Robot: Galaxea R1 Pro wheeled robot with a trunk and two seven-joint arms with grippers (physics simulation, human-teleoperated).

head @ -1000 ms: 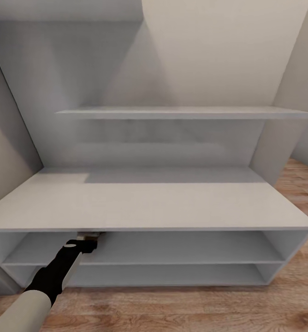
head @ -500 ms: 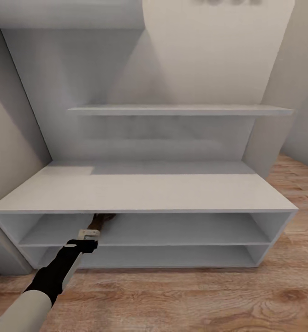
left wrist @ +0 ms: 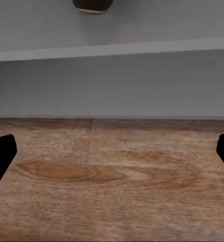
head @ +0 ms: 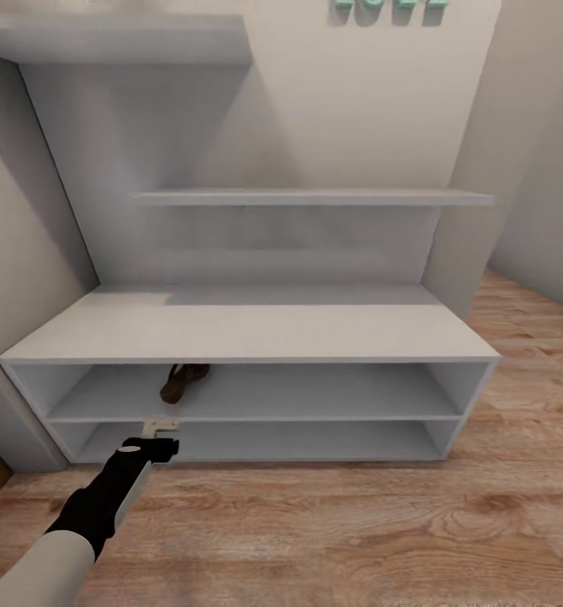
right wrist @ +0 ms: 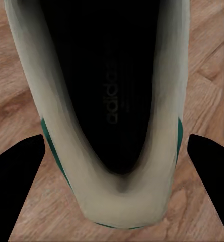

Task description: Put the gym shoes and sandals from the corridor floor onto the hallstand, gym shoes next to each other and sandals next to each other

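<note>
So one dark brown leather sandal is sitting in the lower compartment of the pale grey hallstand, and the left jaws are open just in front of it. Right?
Not quite. The dark brown leather sandal sits in the upper open compartment of the pale grey hallstand, not the lower one; the head view shows it on the middle shelf board. The rest stands: the left gripper is in front of the unit, jaws open, as the left wrist view shows.

A dark brown sandal [head: 184, 381] is seen lying in the upper open compartment of the pale grey-white hallstand [head: 248, 331], towards its left; a white gym shoe [right wrist: 109, 108] with green side stripes is pictured above the wood-grain corridor floor [head: 332, 523]
</note>
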